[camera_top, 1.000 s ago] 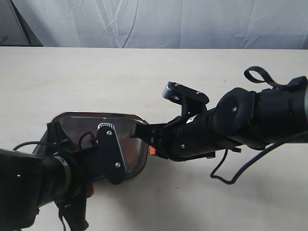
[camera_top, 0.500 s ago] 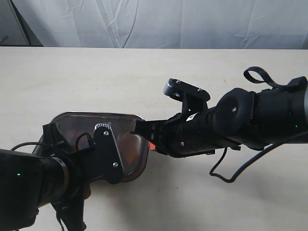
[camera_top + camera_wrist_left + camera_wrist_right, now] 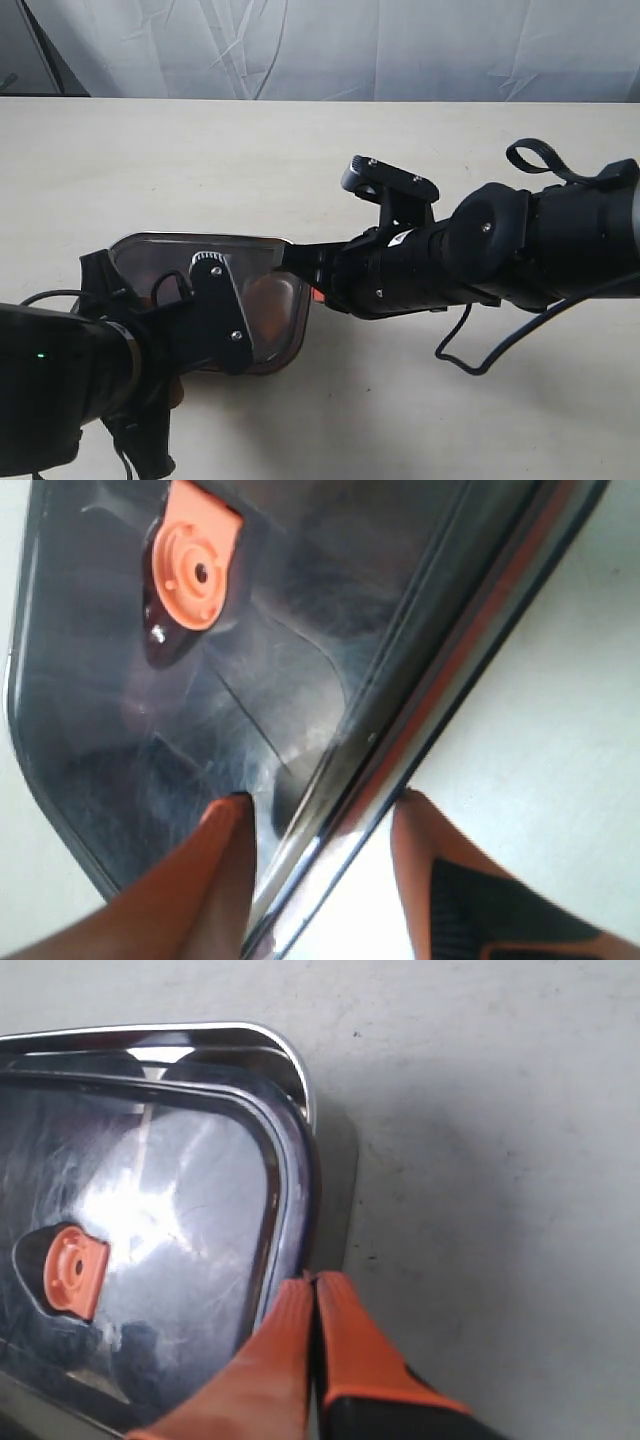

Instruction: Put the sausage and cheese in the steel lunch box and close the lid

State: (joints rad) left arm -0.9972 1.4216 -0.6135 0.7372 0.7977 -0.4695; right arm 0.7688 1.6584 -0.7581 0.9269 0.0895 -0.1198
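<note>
The dark tinted translucent rectangular lid is lying on top of the shiny rectangular stainless-steel lunch box. The box is sitting on the pale desk, in its left half, toward the near edge. The lid isn't sitting square: in the R wrist view a strip of the box's steel rim is showing beyond one lid edge, around a rounded corner. The small round orange-red valve is facing up at the lid's centre.

The L pincer is standing spread, astride one edge of lid + lunch box. One orange finger is touching the lid's top just inside that edge. The other is hanging outside the steel rim over bare desk, w/ its tip right beside the rim. Can't tell if it's squeezing them.

The R pincer is pressed together, w/ nothing btwn its orange fingers. Its tips are sitting at the lid's edge near a rounded corner, on the side of the box toward the desk's right edge; touching or just beside, can't tell.

In the ext. view the L arm is covering the lid's near-left part, and the R arm is reaching in from the desk's right edge. The sausage and cheese can't be made out through the tinted lid; only an orange-brown blur is showing under it. A white cloth is hanging behind the desk's far edge.
</note>
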